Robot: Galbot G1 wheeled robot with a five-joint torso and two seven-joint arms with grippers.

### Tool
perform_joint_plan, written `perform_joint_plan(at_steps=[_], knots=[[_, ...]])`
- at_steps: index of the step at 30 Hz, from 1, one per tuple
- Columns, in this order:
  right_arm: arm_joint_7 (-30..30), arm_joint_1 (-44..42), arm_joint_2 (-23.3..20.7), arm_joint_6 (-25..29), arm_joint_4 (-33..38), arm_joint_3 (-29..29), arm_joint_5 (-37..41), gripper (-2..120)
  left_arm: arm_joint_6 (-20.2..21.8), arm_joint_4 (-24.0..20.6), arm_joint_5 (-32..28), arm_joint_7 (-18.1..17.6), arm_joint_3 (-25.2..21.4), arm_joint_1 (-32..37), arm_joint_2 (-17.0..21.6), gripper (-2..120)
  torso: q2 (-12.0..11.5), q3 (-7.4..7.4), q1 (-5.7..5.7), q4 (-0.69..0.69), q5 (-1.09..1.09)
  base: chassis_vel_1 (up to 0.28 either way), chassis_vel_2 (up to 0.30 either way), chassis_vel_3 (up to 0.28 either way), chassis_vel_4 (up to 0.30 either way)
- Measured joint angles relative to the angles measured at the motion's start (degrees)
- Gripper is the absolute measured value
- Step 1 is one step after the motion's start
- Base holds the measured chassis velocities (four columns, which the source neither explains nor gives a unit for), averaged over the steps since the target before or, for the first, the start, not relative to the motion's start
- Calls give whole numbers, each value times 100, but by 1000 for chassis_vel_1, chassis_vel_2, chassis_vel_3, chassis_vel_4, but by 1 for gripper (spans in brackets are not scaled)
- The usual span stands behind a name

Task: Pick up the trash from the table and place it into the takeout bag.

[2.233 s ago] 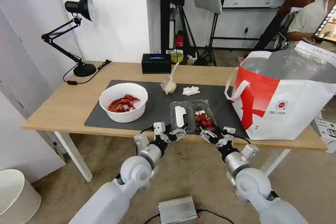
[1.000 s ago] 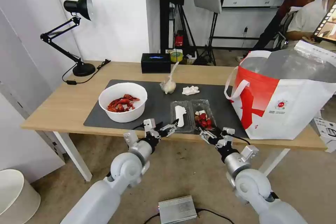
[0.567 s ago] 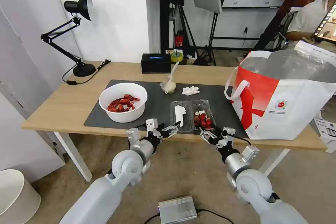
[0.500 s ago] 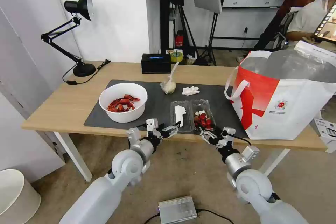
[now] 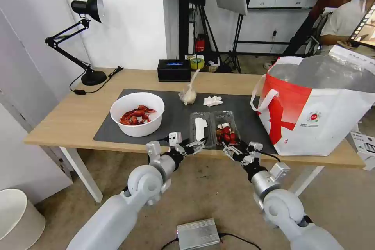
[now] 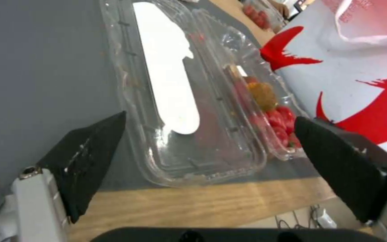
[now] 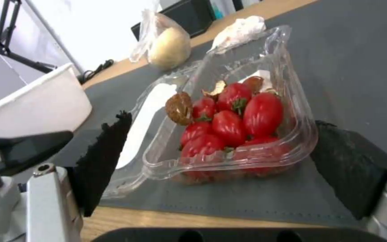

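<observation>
A: What sits nearest, low centre of the head view?
B: The clamshell tray (image 5: 213, 127) on the bench (image 5: 70, 117): 1 half holds red scraps, the other a white patch. Both hands, left hand (image 5: 192, 148) and right hand (image 5: 234, 151), hover at its near edge, spread wide, empty.
A: Behind?
B: Bowl (image 5: 137, 113) of red shells at left, knotted bag (image 5: 188, 94) and tissue (image 5: 213, 101) mid-frame, takeout bag (image 5: 320, 105) standing open at right.
</observation>
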Motion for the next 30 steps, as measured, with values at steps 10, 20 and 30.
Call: perform_joint_plan(at_steps=[10, 20, 30], knots=[[-13, -25, 22, 12, -2, -15, -77, 91, -124, -53, -221, 22, 45, -86, -33, 100, 0, 0, 0, 0, 0, 0, 0, 0, 0], [-20, -47, 40, 26, -2, -12, -102, 91, -180, -72, -340, 22, 64, -130, -77, 100, 0, 0, 0, 0, 0, 0, 0, 0, 0], [-26, -54, 59, 36, -8, -9, -123, 91, -194, -119, -412, 16, 44, -190, -116, 100, 0, 0, 0, 0, 1, 0, 0, 0, 0]])
